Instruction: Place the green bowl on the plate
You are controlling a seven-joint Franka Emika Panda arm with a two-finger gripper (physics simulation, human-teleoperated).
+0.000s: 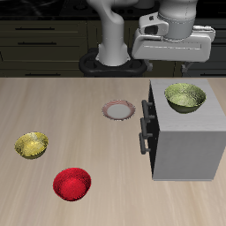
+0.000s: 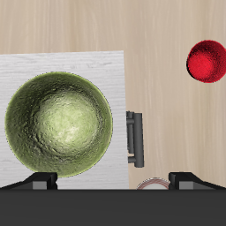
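The green bowl [image 1: 185, 96] is olive with a pale mottled inside and sits upright on top of a grey cabinet [image 1: 185, 146]. In the wrist view it [image 2: 59, 124] fills much of the frame. The plate [image 1: 117, 109], white-grey with a pinkish-red rim, lies on the table beside the cabinet; only a sliver of its rim [image 2: 152, 184] shows in the wrist view. My gripper [image 1: 174, 53] hangs above and behind the bowl, well clear of it. Its fingers [image 2: 40, 183] stand wide apart and hold nothing.
The cabinet has a dark handle [image 1: 144, 124] on the side facing the plate. A yellow bowl [image 1: 32, 145] and a red bowl [image 1: 71, 184] sit on the table nearer the front edge. The red bowl also shows in the wrist view [image 2: 207, 62].
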